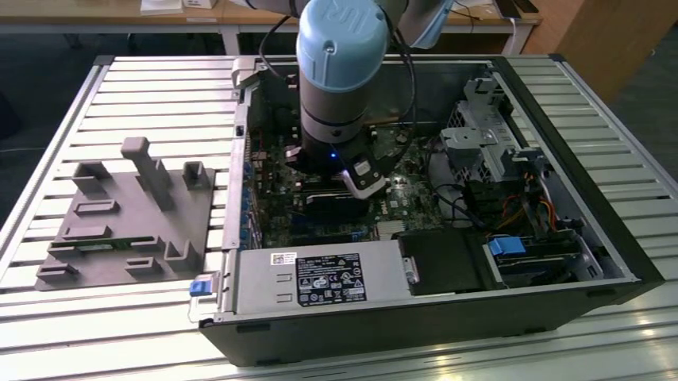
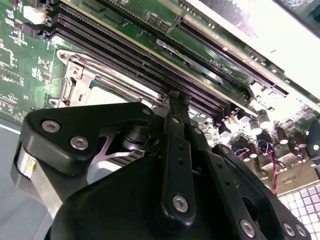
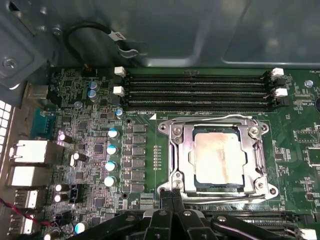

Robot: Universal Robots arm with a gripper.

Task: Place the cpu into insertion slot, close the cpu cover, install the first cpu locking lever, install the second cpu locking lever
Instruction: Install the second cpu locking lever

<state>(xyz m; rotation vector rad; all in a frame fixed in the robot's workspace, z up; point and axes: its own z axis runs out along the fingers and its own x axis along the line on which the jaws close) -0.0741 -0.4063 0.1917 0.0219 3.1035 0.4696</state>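
Beside the insertion slot (image 3: 218, 159), cpu (image 3: 216, 158) seated under closed cpu cover (image 3: 182, 155); gripper (image 3: 172, 192) pinched narrow, holding nothing.

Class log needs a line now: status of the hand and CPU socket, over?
Hand at socket edge, fingertips closed together. CPU seated in insertion slot, CPU cover down around it. Memory slots beside socket; nothing blocking.
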